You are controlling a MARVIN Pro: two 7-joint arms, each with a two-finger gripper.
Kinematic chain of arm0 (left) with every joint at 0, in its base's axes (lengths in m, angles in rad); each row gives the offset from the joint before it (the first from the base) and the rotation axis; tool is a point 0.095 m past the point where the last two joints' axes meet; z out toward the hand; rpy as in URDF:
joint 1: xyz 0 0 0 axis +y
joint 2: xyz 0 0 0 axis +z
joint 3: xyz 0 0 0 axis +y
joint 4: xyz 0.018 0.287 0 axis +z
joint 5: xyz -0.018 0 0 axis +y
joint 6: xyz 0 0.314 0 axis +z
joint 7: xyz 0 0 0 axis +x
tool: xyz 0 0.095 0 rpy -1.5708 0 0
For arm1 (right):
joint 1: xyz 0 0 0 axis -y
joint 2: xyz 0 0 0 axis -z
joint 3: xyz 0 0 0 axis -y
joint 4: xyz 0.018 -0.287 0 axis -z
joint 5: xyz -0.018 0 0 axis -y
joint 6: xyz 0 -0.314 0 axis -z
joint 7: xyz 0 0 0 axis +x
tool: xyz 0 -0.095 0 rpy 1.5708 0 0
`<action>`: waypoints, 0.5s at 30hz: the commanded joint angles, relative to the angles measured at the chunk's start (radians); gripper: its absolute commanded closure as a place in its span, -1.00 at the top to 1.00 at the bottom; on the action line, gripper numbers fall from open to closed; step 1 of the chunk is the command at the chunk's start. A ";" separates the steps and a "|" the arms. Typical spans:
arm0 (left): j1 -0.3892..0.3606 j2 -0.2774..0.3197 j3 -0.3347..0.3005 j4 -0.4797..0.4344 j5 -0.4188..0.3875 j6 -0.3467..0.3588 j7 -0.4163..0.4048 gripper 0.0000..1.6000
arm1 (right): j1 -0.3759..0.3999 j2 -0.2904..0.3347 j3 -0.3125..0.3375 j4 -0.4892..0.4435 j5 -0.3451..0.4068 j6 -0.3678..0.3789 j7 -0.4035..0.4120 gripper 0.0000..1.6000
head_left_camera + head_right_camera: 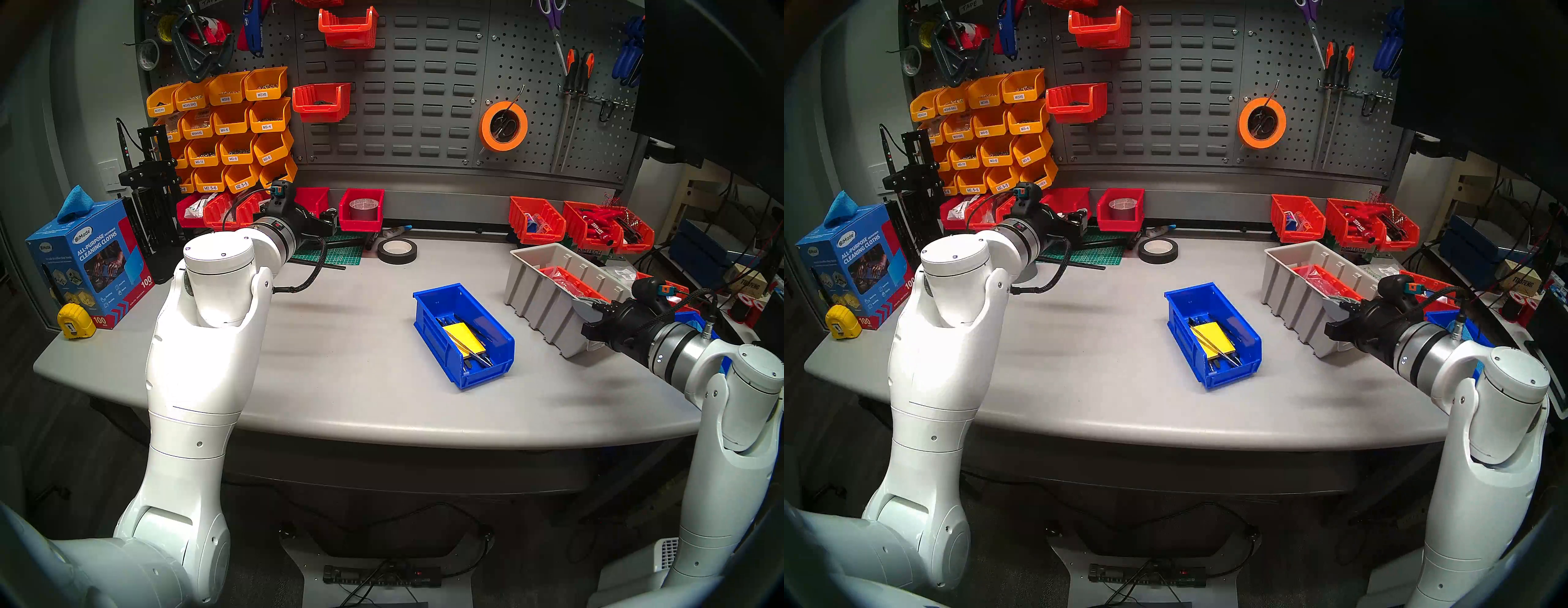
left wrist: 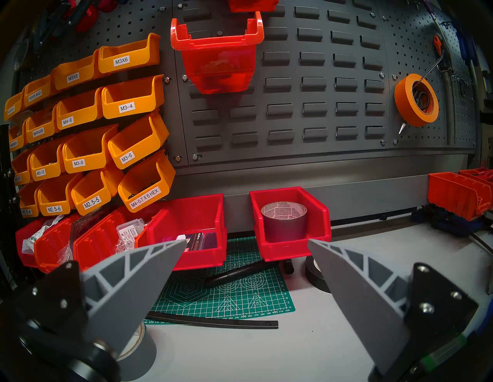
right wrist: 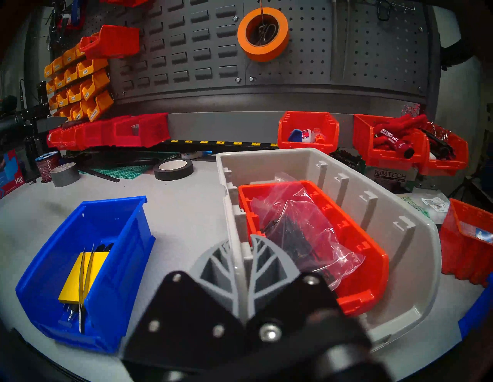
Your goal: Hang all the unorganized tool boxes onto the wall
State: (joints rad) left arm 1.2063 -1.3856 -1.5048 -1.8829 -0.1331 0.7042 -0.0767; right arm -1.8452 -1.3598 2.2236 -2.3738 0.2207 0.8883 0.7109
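Note:
The blue tool box [image 1: 464,335] [image 3: 85,266], holding a yellow pad and tweezers, rests mid-table. To its right stands the beige-grey ribbed tool box [image 1: 547,305] [image 3: 293,157], with a red bin [image 3: 373,266] and a plastic bag inside. My right gripper [image 1: 587,308] [image 3: 244,248] is shut on that box's near left wall, one finger on each side. My left gripper [image 1: 335,220] [image 2: 246,241] is open and empty at the back of the table, facing two red tool boxes [image 2: 289,221] [image 2: 197,234] below the dark grey wall [image 1: 403,106] [image 2: 320,106].
Two red bins [image 1: 348,27] [image 1: 320,102] hang on the wall beside yellow-orange labelled bins [image 1: 229,127]. A black tape roll [image 1: 396,250] and a green cutting mat [image 1: 335,254] lie near the back. More red bins [image 1: 594,225] sit at back right, and a cloth box [image 1: 85,263] at far left.

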 commanded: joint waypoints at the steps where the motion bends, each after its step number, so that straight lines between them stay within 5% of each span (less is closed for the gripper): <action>1: -0.016 0.000 0.000 -0.013 0.001 -0.008 0.000 1.00 | -0.050 -0.009 0.054 -0.041 0.021 0.016 0.032 -1.00; 3: -0.016 0.000 0.001 -0.013 0.000 -0.008 0.001 1.00 | -0.046 -0.007 0.046 -0.033 0.008 0.020 0.020 -1.00; 4: -0.016 0.001 0.001 -0.013 -0.001 -0.008 0.002 1.00 | -0.038 -0.010 0.039 -0.025 0.006 0.019 0.014 0.27; 5: -0.016 0.001 0.001 -0.013 -0.001 -0.008 0.002 1.00 | -0.036 -0.010 0.035 -0.021 0.004 0.017 0.012 1.00; 15: -0.016 0.004 0.003 -0.013 -0.006 -0.009 0.005 1.00 | -0.032 -0.013 -0.002 -0.014 -0.010 -0.038 0.006 1.00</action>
State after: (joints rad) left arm 1.2063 -1.3813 -1.5016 -1.8829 -0.1394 0.7035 -0.0714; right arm -1.8824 -1.3758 2.2395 -2.3812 0.2190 0.9012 0.7170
